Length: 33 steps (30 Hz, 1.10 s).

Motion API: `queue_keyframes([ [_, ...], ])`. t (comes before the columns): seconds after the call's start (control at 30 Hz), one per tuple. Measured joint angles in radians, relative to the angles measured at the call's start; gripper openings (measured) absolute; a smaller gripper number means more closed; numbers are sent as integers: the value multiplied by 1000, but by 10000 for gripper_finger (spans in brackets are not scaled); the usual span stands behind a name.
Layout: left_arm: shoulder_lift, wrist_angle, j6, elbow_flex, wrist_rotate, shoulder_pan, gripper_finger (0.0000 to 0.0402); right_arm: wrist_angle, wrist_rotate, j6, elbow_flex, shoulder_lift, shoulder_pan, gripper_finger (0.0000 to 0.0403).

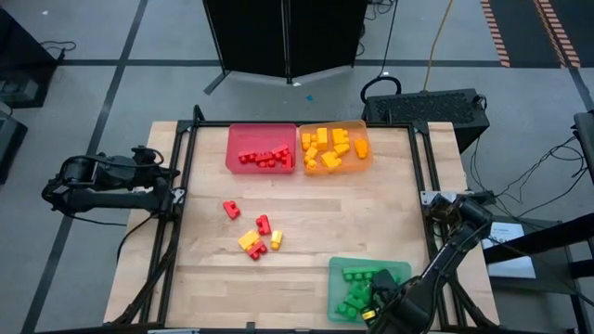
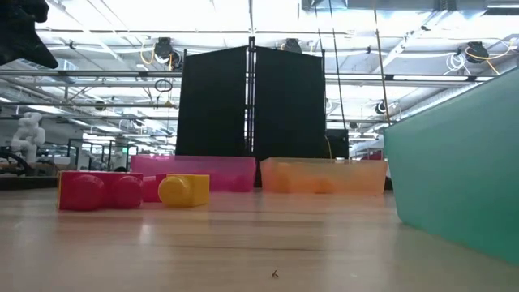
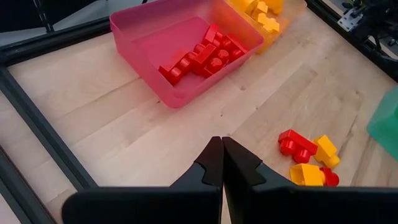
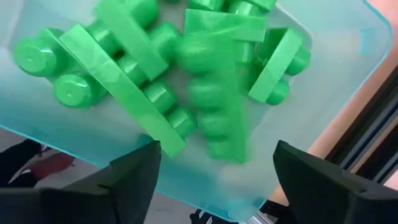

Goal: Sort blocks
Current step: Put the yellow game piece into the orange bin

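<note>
The left arm is folded at the left edge of the table, its links lying almost flat, and the wrist points inward over the wood. The left gripper (image 3: 221,163) has both fingers pressed together, tip to tip, with nothing between them. It hangs above the table surface and touches nothing.

The right arm reaches from the right edge toward the near right corner, with the elbow bent and the wrist turned down. The right gripper (image 4: 214,163) has its fingers (image 4: 134,177) spread wide apart, and they hold nothing. It hovers directly above the green blocks (image 4: 205,93) lying below it.
</note>
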Motion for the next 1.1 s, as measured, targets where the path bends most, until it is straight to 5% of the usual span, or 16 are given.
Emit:
queue_keyframes([
  [0.23, 0, 0, 0, 0, 0, 0, 2, 24, 87, -57, 0, -22, -64, 319],
  [0.43, 0, 0, -21, 0, 0, 0, 2, 379, 262, -356, 2, -18, -250, 321],
  [0.63, 0, 0, -27, 0, 6, 0, 2, 583, 263, -518, 2, 28, -456, 321],
  [1.1, 0, -2, -71, 0, 61, 0, 2, 928, 175, -410, 1, 254, -680, 322],
])
